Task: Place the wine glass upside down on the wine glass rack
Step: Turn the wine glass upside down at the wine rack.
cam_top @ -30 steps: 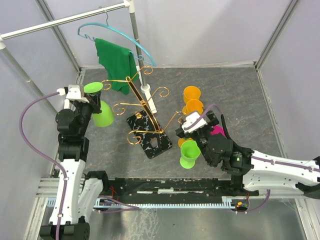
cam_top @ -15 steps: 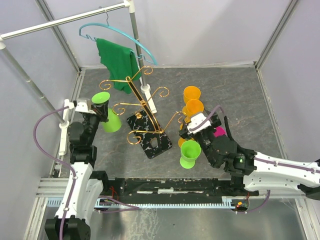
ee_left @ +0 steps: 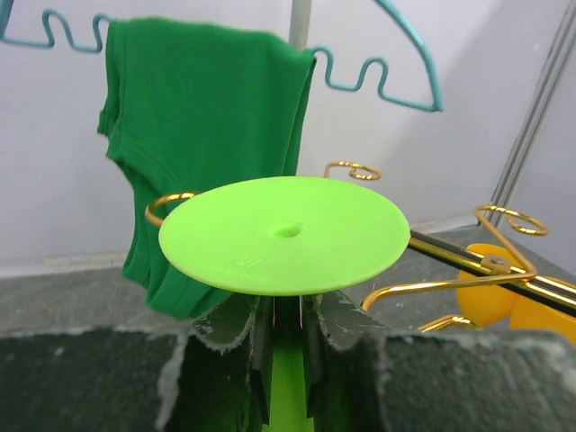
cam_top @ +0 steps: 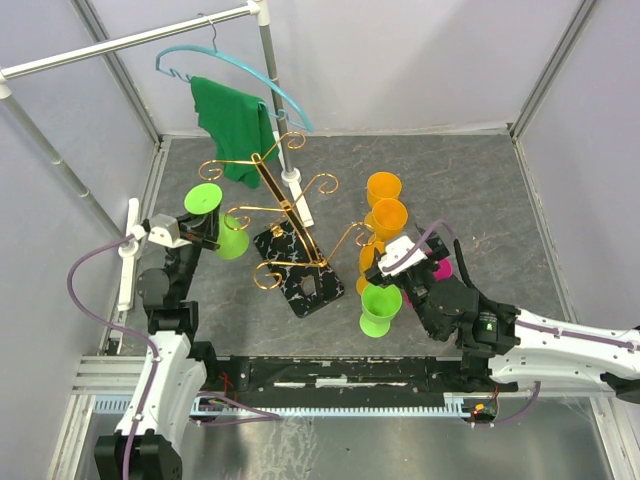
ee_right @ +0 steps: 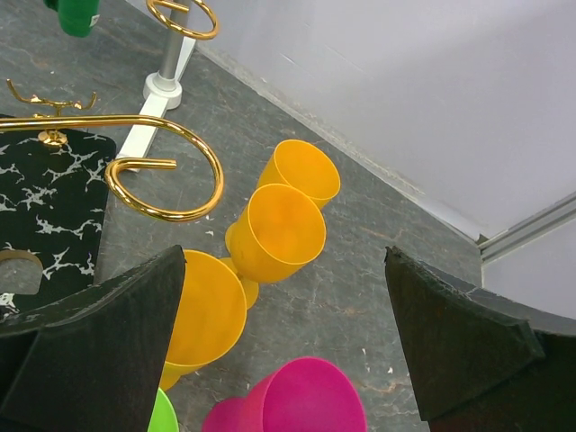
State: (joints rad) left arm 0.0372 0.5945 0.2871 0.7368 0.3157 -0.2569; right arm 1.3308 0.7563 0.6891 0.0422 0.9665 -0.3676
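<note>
Grey, stone-veined table top (cam_top: 480, 190) fills the enclosure between pale lilac walls, with a white tubular clothes rail (cam_top: 130, 40) crossing the upper left and a soft green knitted cloth (cam_top: 235, 125) hanging beneath it. At centre stands the wine glass rack (cam_top: 285, 270), a slim gold metal stem with thin curled scroll arms rising from a glossy black, white-veined square base. Left of it, the left gripper (ee_left: 286, 333) is pinched on the thin stem of a lime-green matte plastic wine glass (ee_left: 283, 234). The glass is turned over, its flat round foot uppermost and its bowl below, held in the air close to the rack's left-hand scrolls. Whether it touches them cannot be told. At lower right, the right gripper (ee_right: 283, 333) hovers with its rough black fingers spread wide and holding nothing, above a cluster of smooth orange plastic cups (ee_right: 288, 229) and a magenta one (ee_right: 301, 396). A second lime-green glass (cam_top: 380, 305) stands upright just beside them. The step in hand looks like the carry to the rack, with the inversion already done. The next move probably calls for sliding the stem sideways into one open scroll so that the foot catches on the wire, then easing the jaws apart. The wire is thin and the foot broad, so alignment matters.
</note>
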